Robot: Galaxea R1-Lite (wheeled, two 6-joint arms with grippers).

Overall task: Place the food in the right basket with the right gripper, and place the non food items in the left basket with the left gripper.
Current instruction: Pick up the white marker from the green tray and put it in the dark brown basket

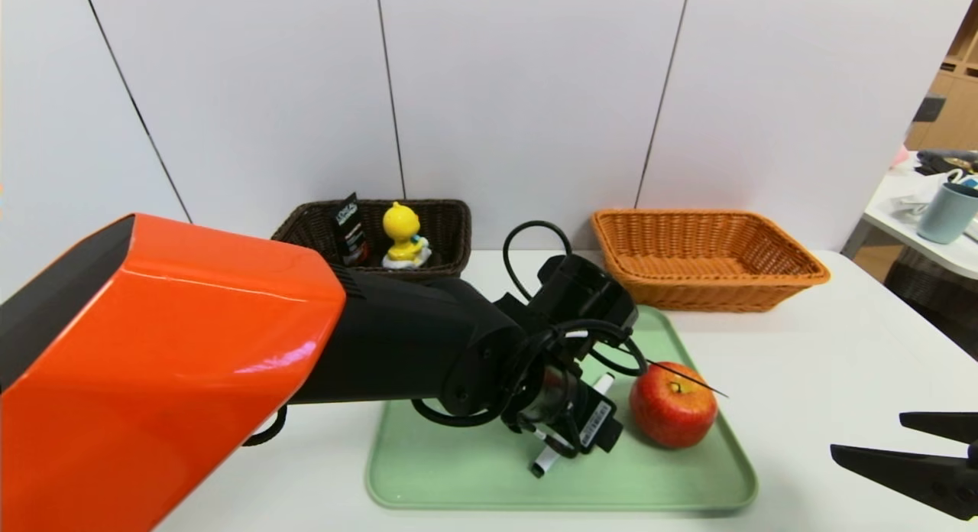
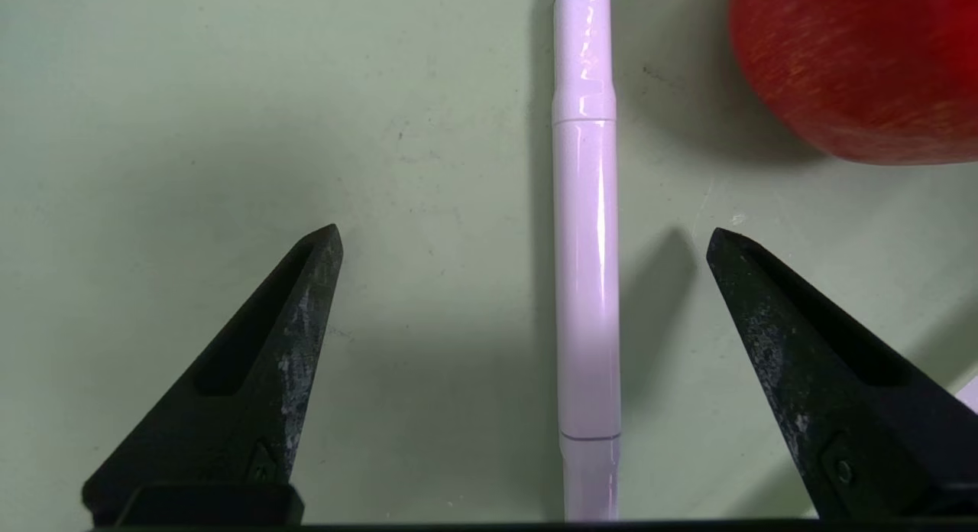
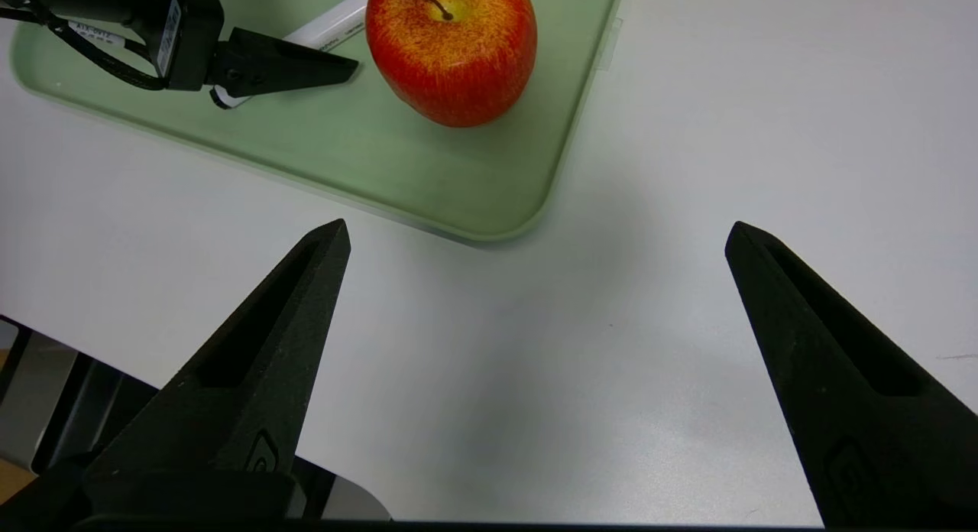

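Left gripper [image 2: 523,238] is low over the green tray [image 1: 458,471], jaws wide open and straddling the white marker [image 2: 585,287]. Marker lies flat on the tray, running lengthwise between the two fingers, closer to one of them, touching neither. Its black tip is at the far end, barely in the left wrist view. In the head view most of the marker is hidden under the left wrist; only its two ends stick out.

Apple [image 1: 673,404] sits upright on the tray, stem up, just beside the marker on the robot's right, near the tray's right edge. Not touched by either gripper.

Right gripper [image 3: 535,234] hangs above the white surface [image 1: 840,348], off the tray's near right corner, well apart from the apple. Jaws fully open, holding nothing.

Dark brown basket [image 1: 451,226] is at the back left against the wall. Yellow duck toy [image 1: 403,238] stands upright inside it; the dark tube [image 1: 351,234] leans upright just left of the duck, also inside.

Orange basket [image 1: 707,253] is at the back right, just behind the tray's far right corner; I see nothing in it.

A second table with a pale blue cup [image 1: 947,211] shows at the far right edge, apart from the work area.
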